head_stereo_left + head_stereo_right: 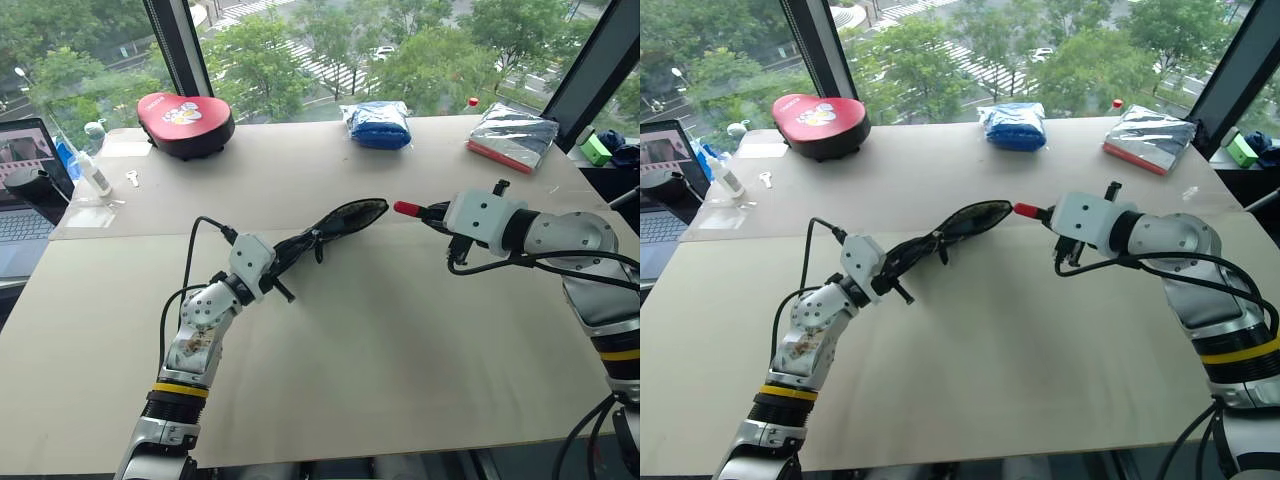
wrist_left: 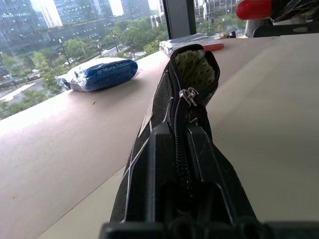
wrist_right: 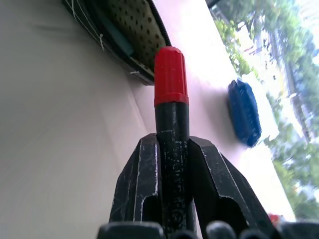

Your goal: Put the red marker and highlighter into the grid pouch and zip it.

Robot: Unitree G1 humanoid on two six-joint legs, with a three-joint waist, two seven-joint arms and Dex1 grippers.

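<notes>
— Which step are you in?

— Above the desk [image 1: 330,350], my left gripper [image 1: 282,262] is closed on one end of the grid pouch [image 1: 335,225] and holds its open mouth up. My right gripper [image 1: 436,213] grips the red marker [image 1: 408,209], cap just beside that mouth.

— And next?

— I think I must aim the cap into the opening and push it in. The highlighter I cannot find.

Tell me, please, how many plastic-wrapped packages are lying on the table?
2: a blue package at the far edge, centre, and a silver package at the far right. Others may be hidden.
</notes>
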